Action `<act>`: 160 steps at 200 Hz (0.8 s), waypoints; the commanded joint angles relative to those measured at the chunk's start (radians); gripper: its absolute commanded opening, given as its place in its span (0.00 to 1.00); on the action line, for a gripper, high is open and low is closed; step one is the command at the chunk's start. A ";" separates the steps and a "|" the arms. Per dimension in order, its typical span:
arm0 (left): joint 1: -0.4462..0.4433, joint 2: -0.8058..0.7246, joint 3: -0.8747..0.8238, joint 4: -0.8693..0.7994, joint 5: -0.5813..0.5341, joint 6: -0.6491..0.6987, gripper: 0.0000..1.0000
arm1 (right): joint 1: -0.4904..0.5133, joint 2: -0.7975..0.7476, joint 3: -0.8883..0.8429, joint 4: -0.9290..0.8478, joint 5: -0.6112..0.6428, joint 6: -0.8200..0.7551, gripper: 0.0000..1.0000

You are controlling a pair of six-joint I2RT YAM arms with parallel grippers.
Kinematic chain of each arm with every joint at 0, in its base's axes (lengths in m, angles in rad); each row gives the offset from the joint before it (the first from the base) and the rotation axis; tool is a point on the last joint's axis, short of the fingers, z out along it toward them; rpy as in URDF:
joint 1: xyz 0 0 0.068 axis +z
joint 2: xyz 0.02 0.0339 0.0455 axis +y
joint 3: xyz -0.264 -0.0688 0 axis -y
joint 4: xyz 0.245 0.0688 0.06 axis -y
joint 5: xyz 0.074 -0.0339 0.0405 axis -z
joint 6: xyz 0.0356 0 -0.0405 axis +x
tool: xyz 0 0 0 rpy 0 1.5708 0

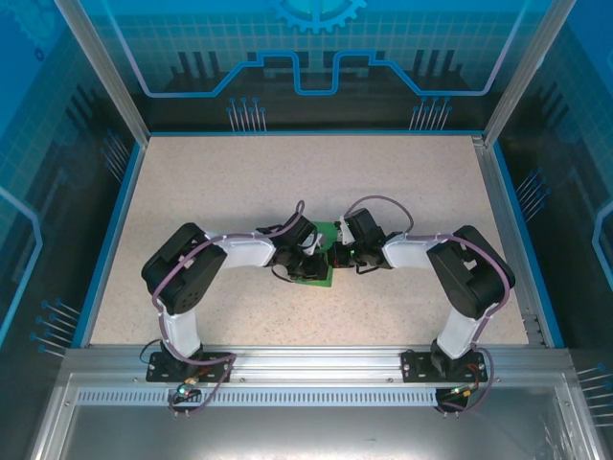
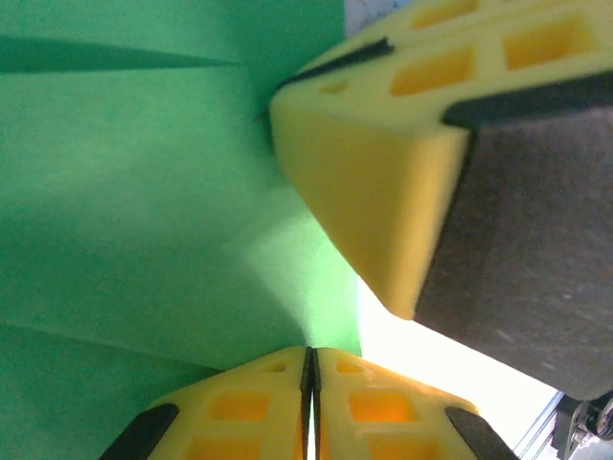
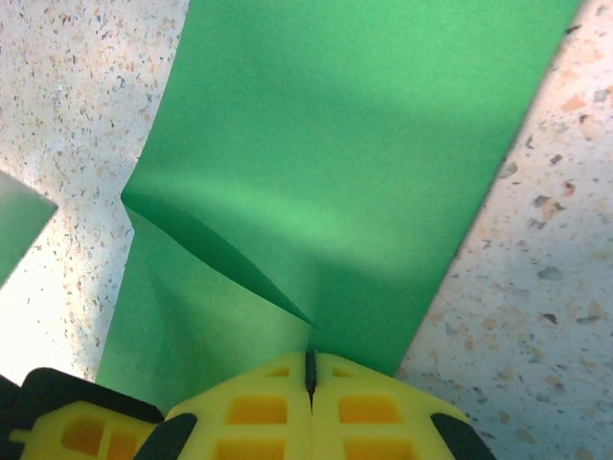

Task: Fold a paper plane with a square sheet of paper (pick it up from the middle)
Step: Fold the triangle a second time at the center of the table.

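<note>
Centre of the top view, over the worktop (image 1: 239,192): 2 hands meet at the creased green paper sheet (image 3: 345,144). Left hand (image 2: 308,383) and right hand (image 3: 309,369), fingers pressed together, each pinch the sheet, probably steadying it so a fold can be set.

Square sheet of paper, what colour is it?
The square sheet of paper is plain green, clearest in the right wrist view.

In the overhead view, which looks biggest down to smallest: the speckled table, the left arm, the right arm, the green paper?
1. speckled table
2. left arm and right arm, looking alike
3. green paper, partly hidden between them
</note>
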State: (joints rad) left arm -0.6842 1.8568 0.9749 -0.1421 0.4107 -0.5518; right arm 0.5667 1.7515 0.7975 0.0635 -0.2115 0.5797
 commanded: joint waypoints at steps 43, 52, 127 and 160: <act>-0.047 -0.019 -0.005 -0.080 -0.028 -0.021 0.12 | -0.019 0.056 -0.059 -0.092 0.060 0.008 0.00; -0.048 -0.029 -0.008 -0.079 -0.038 -0.028 0.13 | -0.019 0.056 -0.060 -0.090 0.060 0.009 0.00; -0.047 -0.174 -0.139 0.027 -0.166 -0.162 0.18 | -0.021 0.030 -0.072 -0.094 0.047 0.014 0.00; -0.015 -0.198 -0.145 0.042 -0.254 -0.193 0.18 | -0.020 0.017 -0.085 -0.080 0.038 0.013 0.00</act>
State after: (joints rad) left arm -0.7246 1.6901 0.8345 -0.1314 0.2451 -0.6926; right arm 0.5621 1.7424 0.7643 0.1135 -0.2211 0.5869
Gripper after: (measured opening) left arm 0.184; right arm 0.042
